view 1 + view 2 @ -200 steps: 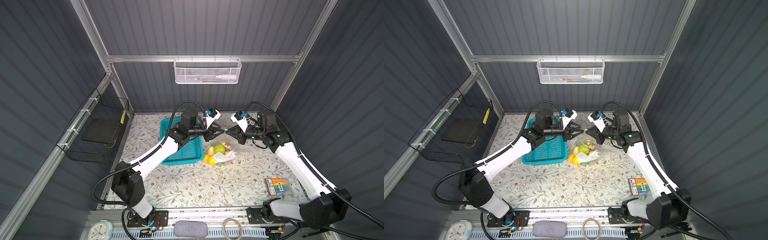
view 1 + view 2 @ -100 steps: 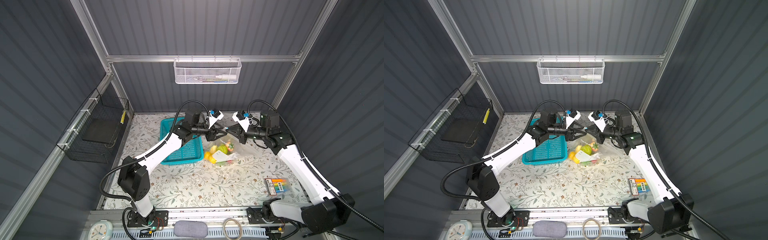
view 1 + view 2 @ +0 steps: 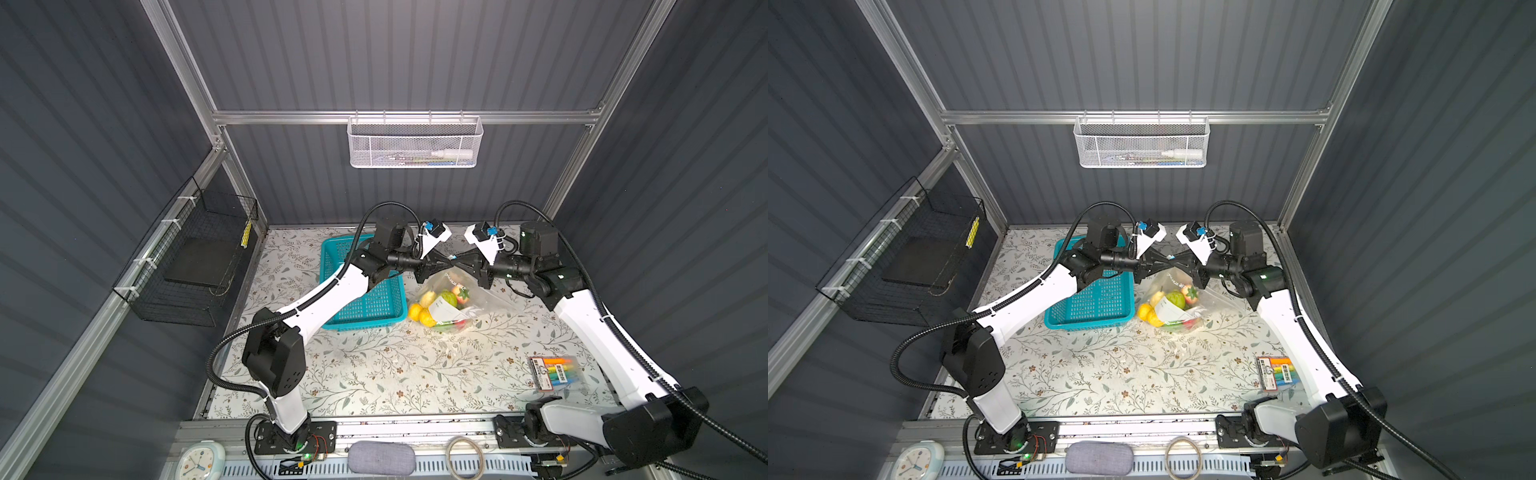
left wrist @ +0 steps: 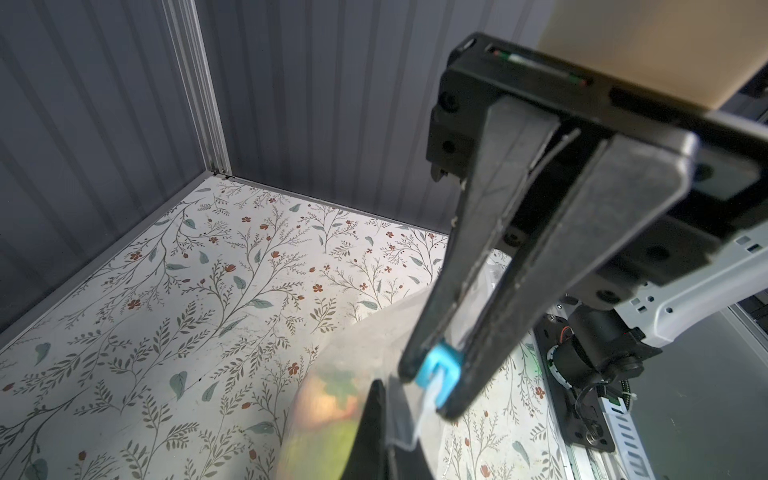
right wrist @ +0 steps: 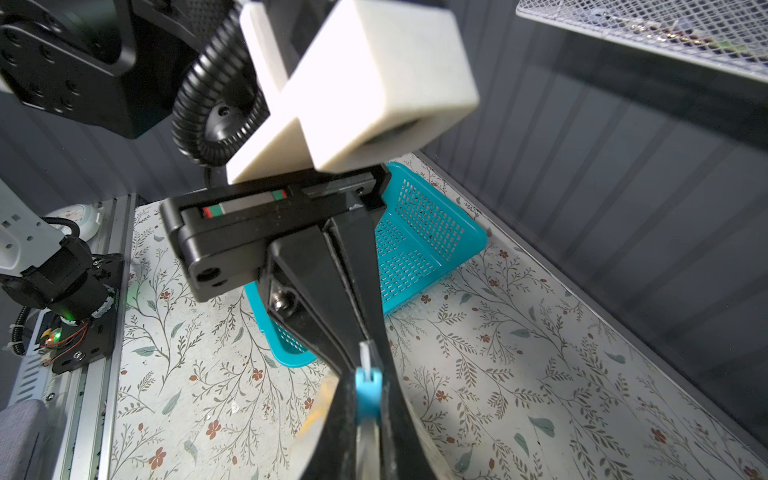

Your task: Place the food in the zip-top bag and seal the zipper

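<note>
**Two Grips on One Zipper**

Above the floral-print desk near its far edge, right fingers are pinching the light-blue slider tab while left fingers are clamping the zipper strip beside it, probably anchoring it for sealing. The clear zip-top bag, holding toy fruits, is sagging onto it; grey ribbed walls are enclosing everything.

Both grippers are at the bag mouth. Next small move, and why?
Probably hold the left gripper fixed and draw the right gripper away along the zipper. Both are shut tip to tip at the zip-top bag's lifted mouth, the right on the blue slider, and the food sits inside.
</note>
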Available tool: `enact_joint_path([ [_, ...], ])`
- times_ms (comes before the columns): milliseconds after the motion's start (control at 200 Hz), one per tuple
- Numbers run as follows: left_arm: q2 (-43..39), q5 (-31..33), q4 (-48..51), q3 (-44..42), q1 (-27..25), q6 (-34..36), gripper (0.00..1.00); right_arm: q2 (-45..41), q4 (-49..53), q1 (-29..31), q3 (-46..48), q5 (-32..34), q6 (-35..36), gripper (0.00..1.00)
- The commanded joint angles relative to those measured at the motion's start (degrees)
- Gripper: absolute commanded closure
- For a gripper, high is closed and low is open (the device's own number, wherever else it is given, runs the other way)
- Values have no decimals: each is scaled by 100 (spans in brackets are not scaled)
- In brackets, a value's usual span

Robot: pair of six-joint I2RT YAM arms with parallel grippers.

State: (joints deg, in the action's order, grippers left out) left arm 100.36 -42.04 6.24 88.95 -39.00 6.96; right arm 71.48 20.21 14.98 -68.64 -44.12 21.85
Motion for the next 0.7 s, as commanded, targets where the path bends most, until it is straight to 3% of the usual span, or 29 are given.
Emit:
enact_joint_path([
  [0, -262, 50, -180, -39, 15, 30, 100, -147, 110, -13, 287, 225, -24, 100],
  [455, -445, 99, -150, -171, 86, 18, 100, -530, 345, -57, 770, 647, 95, 99],
  [690, -517, 76, -141, -199, 95, 42, 100, -464, 315, -73, 791, 497, 120, 99],
])
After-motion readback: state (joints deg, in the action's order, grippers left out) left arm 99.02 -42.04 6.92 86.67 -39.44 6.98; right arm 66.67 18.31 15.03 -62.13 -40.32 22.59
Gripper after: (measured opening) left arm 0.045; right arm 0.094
